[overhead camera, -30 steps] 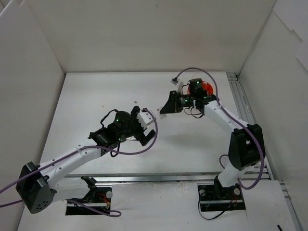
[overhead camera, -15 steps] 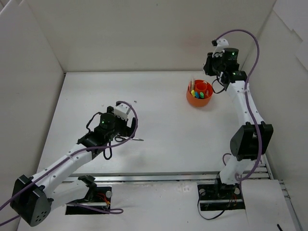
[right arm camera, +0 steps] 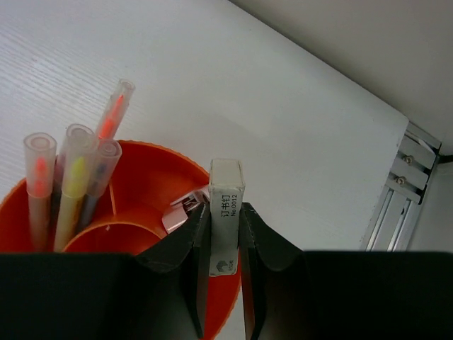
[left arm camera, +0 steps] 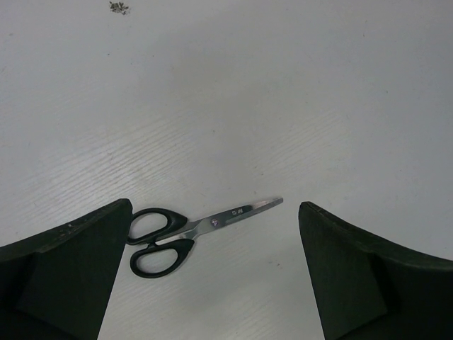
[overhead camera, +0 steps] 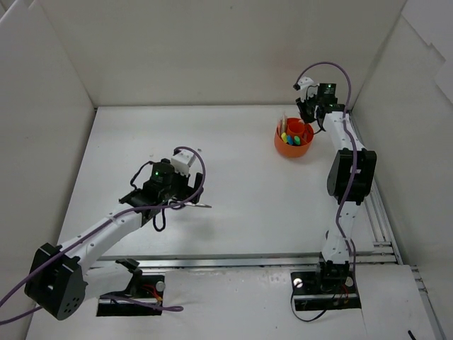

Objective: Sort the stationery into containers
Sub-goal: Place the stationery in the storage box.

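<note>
The left gripper (left arm camera: 214,204) hangs released, fingers wide apart, above black-handled steel scissors (left arm camera: 205,225) lying closed and flat on the white bench (left arm camera: 297,85). Farther right, translucent capped highlighters (right arm camera: 74,177) stand in the round orange plastic cup (right arm camera: 152,173); above it the right gripper (right arm camera: 225,212) clenches a small white rectangular box (right arm camera: 226,188)

White desk (overhead camera: 255,205), matte, with a fine ribbed grain up close, and a small cluster of dark specks (left arm camera: 119,8) lying on the bare surface. The enclosure is plain white panels: back wall (overhead camera: 212,49), left panel (overhead camera: 42,142) and right panel (overhead camera: 410,92), each meeting a desk edge. A slotted aluminium rail (right arm camera: 416,177) with screws runs along the desk's right edge and a second rail (overhead camera: 233,263) along the near edge; light is even and diffuse, shadows soft.
</note>
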Controlling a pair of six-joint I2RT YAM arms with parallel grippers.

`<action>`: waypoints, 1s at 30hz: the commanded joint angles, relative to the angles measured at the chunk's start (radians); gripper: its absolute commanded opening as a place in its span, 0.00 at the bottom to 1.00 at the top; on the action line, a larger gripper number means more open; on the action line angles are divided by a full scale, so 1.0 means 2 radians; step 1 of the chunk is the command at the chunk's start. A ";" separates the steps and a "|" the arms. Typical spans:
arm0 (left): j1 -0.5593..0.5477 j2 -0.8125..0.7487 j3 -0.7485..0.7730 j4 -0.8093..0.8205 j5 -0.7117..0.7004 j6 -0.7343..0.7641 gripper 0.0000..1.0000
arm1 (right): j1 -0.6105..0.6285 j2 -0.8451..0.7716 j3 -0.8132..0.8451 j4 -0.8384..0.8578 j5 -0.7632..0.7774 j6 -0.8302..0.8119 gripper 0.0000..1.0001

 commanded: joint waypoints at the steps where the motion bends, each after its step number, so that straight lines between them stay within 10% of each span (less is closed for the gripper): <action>1: 0.003 0.007 0.040 0.002 0.015 -0.006 1.00 | -0.006 -0.029 0.023 0.029 -0.057 -0.051 0.07; 23: 0.007 0.014 0.041 -0.003 0.033 -0.009 0.99 | -0.016 -0.026 -0.009 0.007 -0.115 0.012 0.19; 30: 0.007 0.012 0.039 -0.002 0.032 -0.008 1.00 | -0.019 -0.033 -0.027 0.002 -0.087 0.013 0.49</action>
